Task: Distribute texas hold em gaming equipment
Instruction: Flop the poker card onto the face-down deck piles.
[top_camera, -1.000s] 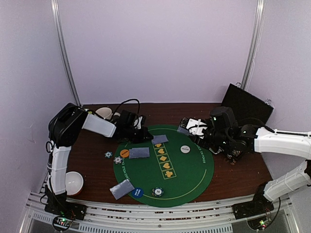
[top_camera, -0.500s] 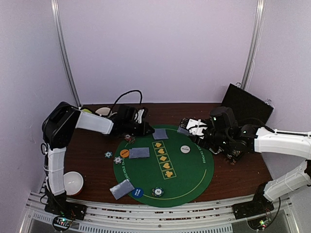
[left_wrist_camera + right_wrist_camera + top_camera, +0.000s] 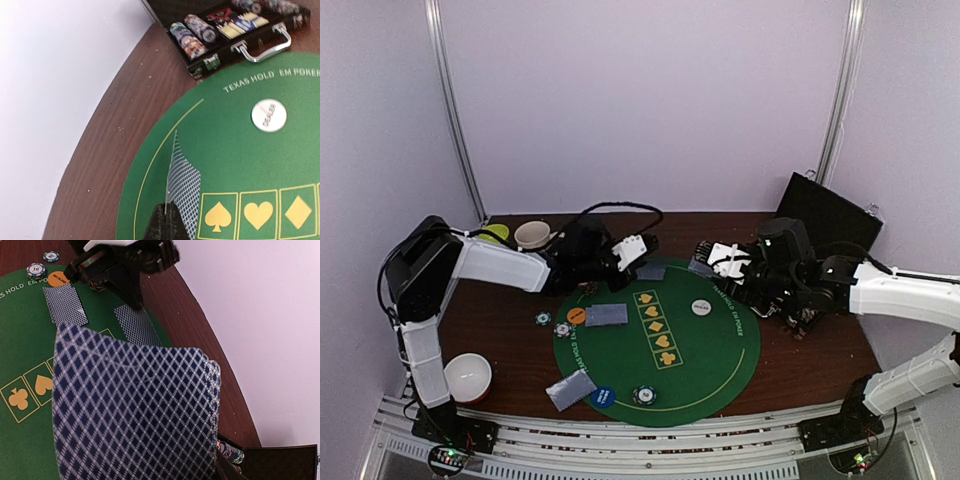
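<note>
Top external view is showing the green mat (image 3: pixel 710 360). Over its far right rim, the right gripper (image 3: pixel 720 262) is clamping a fanned deck (image 3: pixel 135 410). At the far edge, the left gripper (image 3: pixel 166 220) is pinching one card (image 3: pixel 183 182), its jaws closed. The deck's loose fanning is risking a spill, and a tilted release could flip the card.

The mat (image 3: pixel 710 365) is coloured green with yellow suit symbols; the cards (image 3: pixel 135 410) are backed in blue-white diamond lattice.

Mat (image 3: pixel 715 360) centred on table (image 3: pixel 800 370); chip case (image 3: pixel 825 215) far right, mug (image 3: pixel 532 234) far left, bowl (image 3: pixel 468 376) near left, dealer button (image 3: pixel 701 307) on mat.
</note>
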